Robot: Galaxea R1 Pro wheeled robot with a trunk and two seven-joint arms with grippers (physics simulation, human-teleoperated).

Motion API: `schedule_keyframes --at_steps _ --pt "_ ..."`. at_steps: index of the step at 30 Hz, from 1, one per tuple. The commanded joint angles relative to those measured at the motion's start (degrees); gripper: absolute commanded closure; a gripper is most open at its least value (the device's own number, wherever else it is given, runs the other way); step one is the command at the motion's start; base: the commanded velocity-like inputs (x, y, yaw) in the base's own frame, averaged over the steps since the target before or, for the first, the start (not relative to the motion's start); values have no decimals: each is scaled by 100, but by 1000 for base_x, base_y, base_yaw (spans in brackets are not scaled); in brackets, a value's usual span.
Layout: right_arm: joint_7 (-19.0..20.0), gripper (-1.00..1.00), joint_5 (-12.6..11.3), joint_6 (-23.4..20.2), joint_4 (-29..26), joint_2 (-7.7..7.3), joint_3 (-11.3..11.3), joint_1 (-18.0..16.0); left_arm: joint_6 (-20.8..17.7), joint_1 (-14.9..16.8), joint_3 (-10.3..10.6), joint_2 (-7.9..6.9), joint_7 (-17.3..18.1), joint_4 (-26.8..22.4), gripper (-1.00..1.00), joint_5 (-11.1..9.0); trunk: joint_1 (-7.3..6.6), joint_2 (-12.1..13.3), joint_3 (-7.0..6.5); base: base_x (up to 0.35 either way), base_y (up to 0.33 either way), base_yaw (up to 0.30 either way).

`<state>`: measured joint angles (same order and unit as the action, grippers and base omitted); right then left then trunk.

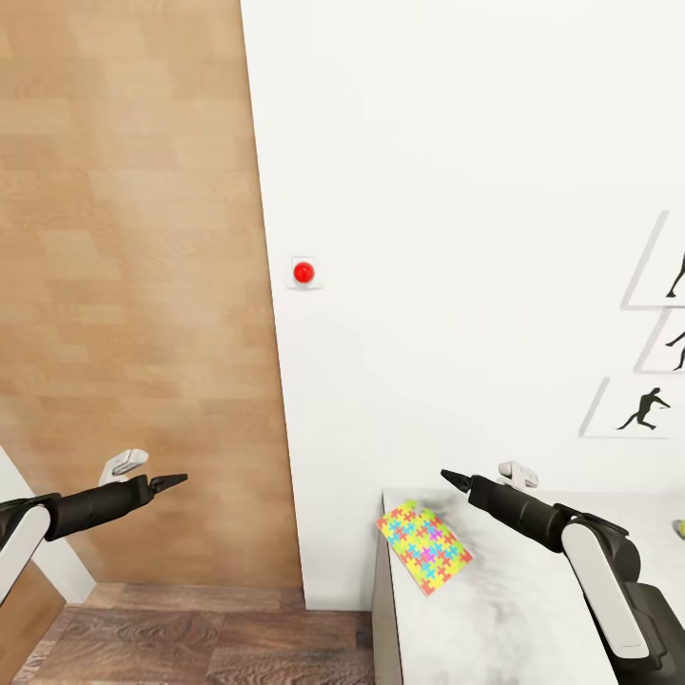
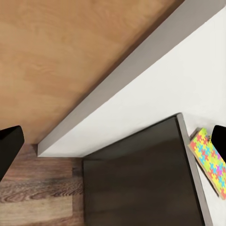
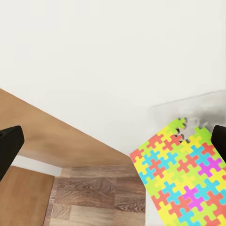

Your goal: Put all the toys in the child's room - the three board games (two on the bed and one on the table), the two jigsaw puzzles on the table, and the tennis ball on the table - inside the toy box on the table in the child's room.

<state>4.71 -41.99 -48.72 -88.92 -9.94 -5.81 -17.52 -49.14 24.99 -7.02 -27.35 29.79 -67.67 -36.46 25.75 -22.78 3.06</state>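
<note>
One jigsaw puzzle [image 1: 423, 549], a flat box in pink, yellow, green and blue, lies at the left end of the light-grey table [image 1: 514, 618]. My right gripper [image 1: 447, 476] hovers just above and behind it, open and holding nothing. In the right wrist view the puzzle [image 3: 181, 176] lies ahead between the spread fingers [image 3: 9, 146]. A sliver of the tennis ball [image 1: 679, 528] shows at the table's far right. My left gripper [image 1: 176, 481] hangs open over the floor, left of the table. The left wrist view catches the puzzle [image 2: 209, 160] past the cabinet. The toy box, board games and bed are out of view.
A white wall [image 1: 457, 190] with a red button [image 1: 303, 273] stands behind the table. A wood-panelled wall [image 1: 133, 238] is at the left. Silhouette pictures [image 1: 652, 409] hang at the right. The dark cabinet side [image 2: 141, 183] drops to the plank floor [image 1: 190, 647].
</note>
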Motion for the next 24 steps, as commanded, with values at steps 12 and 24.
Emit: schedule_keyframes --at_steps 12,24 --pt "0 -100 38 -76 26 1 -8 -32 -34 6 5 8 14 -1 -100 -9 4 -14 115 0 0 0" --pt "-86 -100 68 -532 412 -8 1 -790 -34 6 14 212 10 -1 -100 -3 4 -14 227 0 0 0"
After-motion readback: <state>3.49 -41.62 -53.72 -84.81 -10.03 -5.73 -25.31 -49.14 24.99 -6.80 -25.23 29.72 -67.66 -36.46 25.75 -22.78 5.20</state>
